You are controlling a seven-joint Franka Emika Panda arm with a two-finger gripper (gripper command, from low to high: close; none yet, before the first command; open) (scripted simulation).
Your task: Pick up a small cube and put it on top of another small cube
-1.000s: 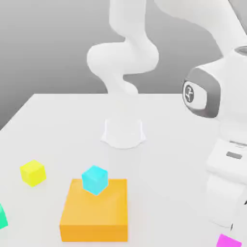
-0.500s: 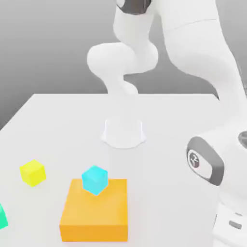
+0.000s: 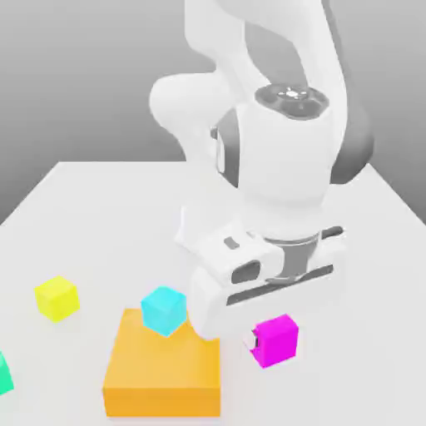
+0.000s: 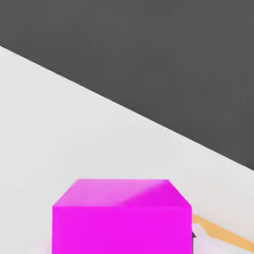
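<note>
The small magenta cube [image 3: 276,341] sits between the fingers of my gripper [image 3: 271,338], which is shut on it. It hangs just off the right side of a flat orange block [image 3: 163,366] in the exterior view. A cyan cube [image 3: 164,309] of the same size rests on the far edge of that block, to the left of the gripper. In the hand view the magenta cube [image 4: 121,216] is very close, with a strip of the orange block [image 4: 218,233] beside it. The fingers are mostly hidden by the hand and the cube.
A yellow cube [image 3: 56,298] lies on the white table [image 3: 100,216] at the exterior view's left. Part of a green cube [image 3: 3,373] shows at the left edge. The arm's round base [image 3: 200,229] stands behind the hand.
The gripper closed on the magenta cube at the exterior view's lower right. The arm then swung left with it, to beside the orange block.
</note>
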